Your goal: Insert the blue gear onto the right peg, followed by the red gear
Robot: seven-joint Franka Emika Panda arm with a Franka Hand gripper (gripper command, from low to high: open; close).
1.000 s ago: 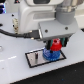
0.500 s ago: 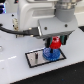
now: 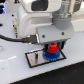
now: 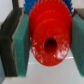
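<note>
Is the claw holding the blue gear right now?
No, the wrist view shows the red gear clamped between the claw's green pads.

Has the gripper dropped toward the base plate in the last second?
Cannot tell. In the exterior view the gripper, shut on the red gear, sits above the base plate much as before.

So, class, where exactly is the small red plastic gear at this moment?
In the exterior view the small red plastic gear sits directly on top of the wider blue plastic gear, between the fingers, over the base plate's right end.
</note>
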